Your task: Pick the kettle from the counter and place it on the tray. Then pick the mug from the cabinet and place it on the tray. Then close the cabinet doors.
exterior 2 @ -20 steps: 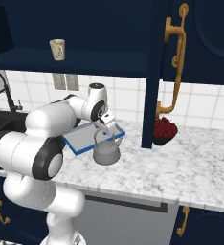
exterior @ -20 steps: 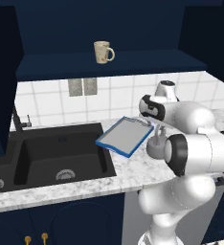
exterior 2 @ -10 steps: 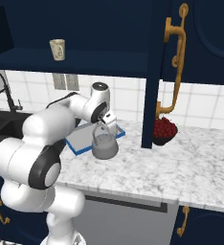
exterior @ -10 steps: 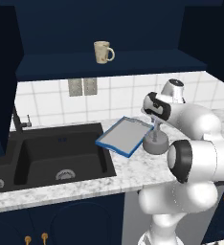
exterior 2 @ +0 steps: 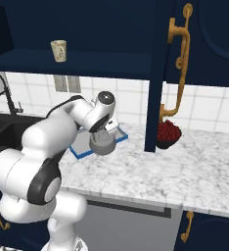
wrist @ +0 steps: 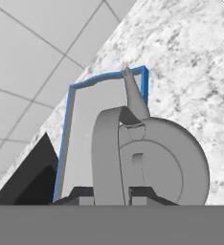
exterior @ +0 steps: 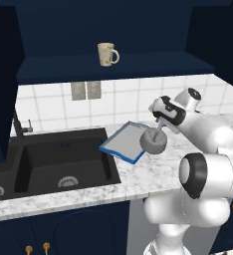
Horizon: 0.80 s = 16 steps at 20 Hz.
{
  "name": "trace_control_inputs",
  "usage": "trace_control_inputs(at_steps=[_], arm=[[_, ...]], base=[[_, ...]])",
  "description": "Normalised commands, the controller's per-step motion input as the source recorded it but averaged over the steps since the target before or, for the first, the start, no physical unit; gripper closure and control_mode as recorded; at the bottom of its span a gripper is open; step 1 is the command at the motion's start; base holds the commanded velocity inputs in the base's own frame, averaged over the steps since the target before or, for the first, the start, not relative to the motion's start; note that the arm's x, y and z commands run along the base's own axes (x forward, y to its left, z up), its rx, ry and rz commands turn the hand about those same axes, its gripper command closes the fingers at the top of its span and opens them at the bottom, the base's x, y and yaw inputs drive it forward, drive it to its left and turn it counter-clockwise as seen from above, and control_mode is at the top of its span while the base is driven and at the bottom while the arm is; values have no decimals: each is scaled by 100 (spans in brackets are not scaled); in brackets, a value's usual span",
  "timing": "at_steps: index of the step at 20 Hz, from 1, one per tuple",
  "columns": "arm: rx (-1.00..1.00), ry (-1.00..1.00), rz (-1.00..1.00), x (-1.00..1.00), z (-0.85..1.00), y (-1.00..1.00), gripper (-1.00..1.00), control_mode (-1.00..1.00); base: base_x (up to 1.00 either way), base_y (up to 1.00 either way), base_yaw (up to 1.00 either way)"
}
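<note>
The pincer is pinching the thin upright handle of the kettle, one dark fingertip on each side of the strap. The kettle hangs directly below the pincer, raised clear of the tabletop, at the near right edge of the tray. In the hand view the kettle's spout points toward the tray's far blue corner. The tray lies on the tabletop just right of the black sink. The mug stands on the shelf of the cabinet above. A dark bowl of red things sits beyond the open cabinet door.
</note>
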Motion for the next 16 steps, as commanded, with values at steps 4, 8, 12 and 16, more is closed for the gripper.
trace_control_inputs(at_steps=[4, 8, 12, 16], arm=[[15, -10, -4, 63, 0, 25, 100, -100], [12, -7, -5, 67, 0, 23, 100, -100], [3, -2, -7, 58, 0, 5, 100, -100], [0, 0, -5, 51, 0, 0, 100, -100]], base=[[0, 0, 0], [0, 0, 0], [0, 0, 0], [0, 0, 0]])
